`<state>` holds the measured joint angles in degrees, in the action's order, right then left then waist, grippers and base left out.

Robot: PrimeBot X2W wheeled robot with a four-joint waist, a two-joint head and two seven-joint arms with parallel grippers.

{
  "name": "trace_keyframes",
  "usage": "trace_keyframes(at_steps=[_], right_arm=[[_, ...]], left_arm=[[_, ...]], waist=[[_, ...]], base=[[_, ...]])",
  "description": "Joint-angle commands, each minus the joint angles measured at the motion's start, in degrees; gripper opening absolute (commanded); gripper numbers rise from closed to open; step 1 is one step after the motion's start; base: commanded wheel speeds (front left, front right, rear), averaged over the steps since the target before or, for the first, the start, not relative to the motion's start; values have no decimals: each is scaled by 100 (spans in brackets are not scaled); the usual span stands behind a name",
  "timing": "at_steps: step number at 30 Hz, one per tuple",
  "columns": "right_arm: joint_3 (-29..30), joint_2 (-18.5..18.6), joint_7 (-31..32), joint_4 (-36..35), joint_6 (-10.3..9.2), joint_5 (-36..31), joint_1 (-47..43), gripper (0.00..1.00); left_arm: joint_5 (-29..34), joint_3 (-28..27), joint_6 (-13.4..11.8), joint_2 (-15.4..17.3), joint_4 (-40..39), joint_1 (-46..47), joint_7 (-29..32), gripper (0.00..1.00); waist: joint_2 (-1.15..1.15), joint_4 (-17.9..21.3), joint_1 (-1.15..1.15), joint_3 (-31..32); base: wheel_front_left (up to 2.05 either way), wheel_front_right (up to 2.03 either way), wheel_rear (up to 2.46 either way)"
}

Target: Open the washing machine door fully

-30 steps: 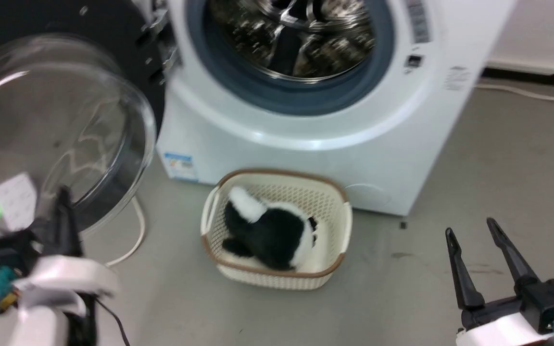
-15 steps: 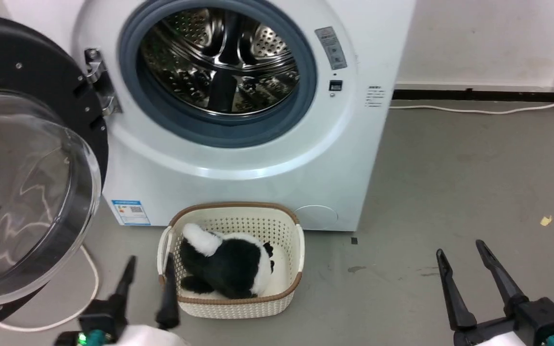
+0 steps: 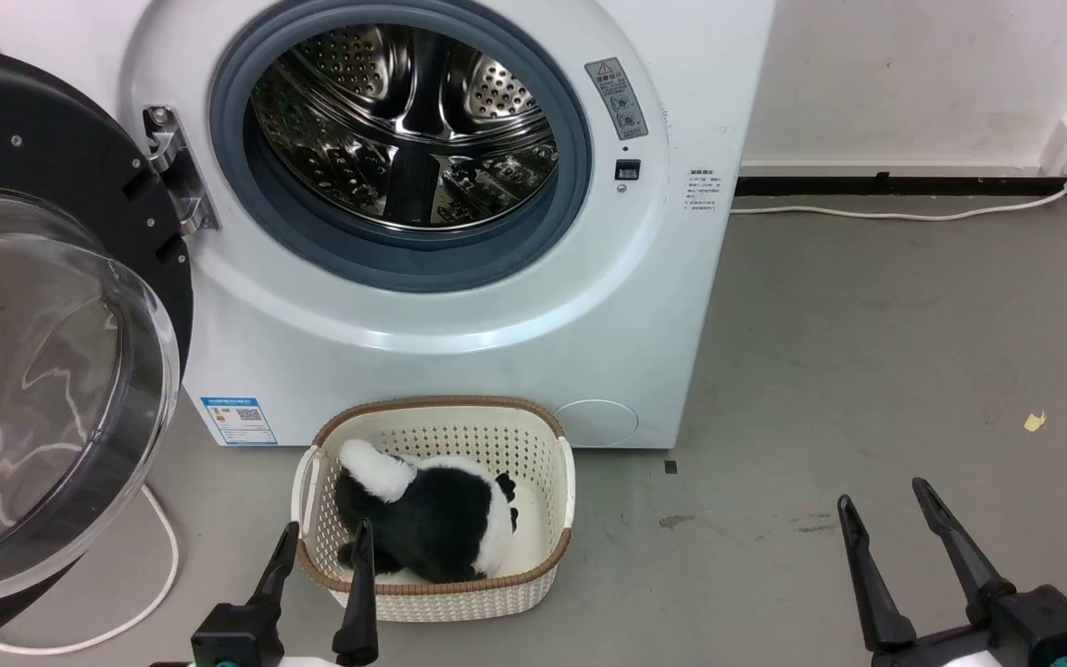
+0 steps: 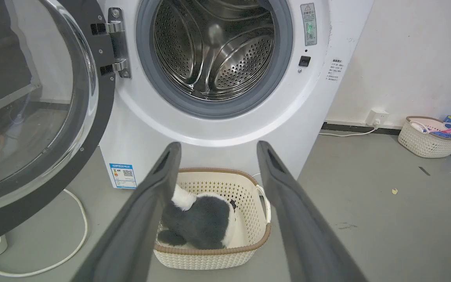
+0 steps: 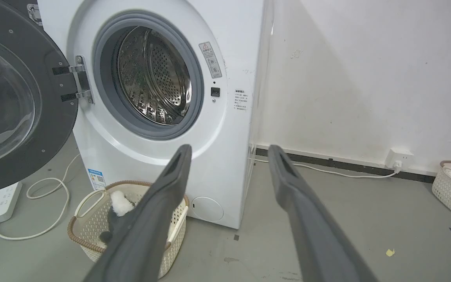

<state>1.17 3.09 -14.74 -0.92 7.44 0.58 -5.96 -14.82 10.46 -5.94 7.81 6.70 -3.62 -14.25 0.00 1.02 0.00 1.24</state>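
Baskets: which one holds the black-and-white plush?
The basket right before the washing machine; the other basket by the wall holds coloured items.

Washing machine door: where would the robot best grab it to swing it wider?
Probably the lower black rim of the door, away from the hinge, pinched edge-on by the left gripper from the front; the bulging glass bowl offers nothing to pinch.
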Motion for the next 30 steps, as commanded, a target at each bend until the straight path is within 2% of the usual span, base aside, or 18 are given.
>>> trace_keyframes(at_steps=[1,10,21,22,30], right_arm=[[-1,-21,-26,13,5,39,-90,100],[-5,-21,-26,36,5,68,-57,100],[-11,-21,-26,45,5,115,-32,100],[-11,0,0,36,0,64,1,0],[-9,0,51,37,0,53,26,0]], left_arm=[[7,-4,-47,-27,3,-48,-54,100],[111,-36,-134,1,26,61,-67,100],[111,-63,-100,9,91,136,-72,100],[101,-49,-104,11,84,43,-43,0],[147,-62,-80,-4,59,50,15,0]], waist=[[0,-6,0,2],[0,-15,0,-19],[0,-4,0,-70],[0,-5,0,-72],[0,-8,0,-75]], base=[[0,0,0],[0,0,0],[0,0,0],[0,0,0],[0,0,0]])
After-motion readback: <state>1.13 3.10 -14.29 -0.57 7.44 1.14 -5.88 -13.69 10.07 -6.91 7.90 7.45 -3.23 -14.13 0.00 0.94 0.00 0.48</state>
